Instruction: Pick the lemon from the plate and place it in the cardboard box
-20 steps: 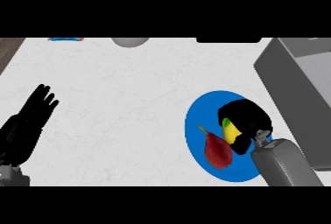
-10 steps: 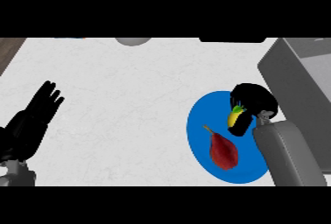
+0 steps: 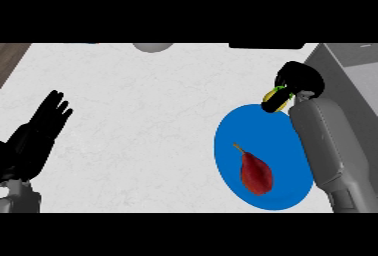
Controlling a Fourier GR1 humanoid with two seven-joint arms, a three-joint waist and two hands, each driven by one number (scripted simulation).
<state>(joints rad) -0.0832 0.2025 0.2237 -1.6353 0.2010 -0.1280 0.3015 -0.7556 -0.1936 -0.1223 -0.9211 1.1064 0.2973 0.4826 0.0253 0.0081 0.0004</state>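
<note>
Right hand [image 3: 299, 82] curled around one lemon [image 3: 277, 96] above the blue plate [image 3: 230, 150] far rim, beside the box wall [image 3: 347, 75]. One red pear [image 3: 255, 171] on plate. Left hand [image 3: 40, 130] open, resting at the counter [image 3: 140, 120] left edge.

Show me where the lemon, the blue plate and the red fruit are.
lemon [image 3: 276, 95], head view: yellow part showing under the right robot hand.
blue plate [image 3: 235, 131], head view: bare upper-left part.
red fruit [image 3: 255, 172], head view: middle of its body.

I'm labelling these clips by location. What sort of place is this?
Probably a kitchen counter: a pale marbled worktop, a blue plate bearing a red fruit, and the right hand holding a lemon.
</note>
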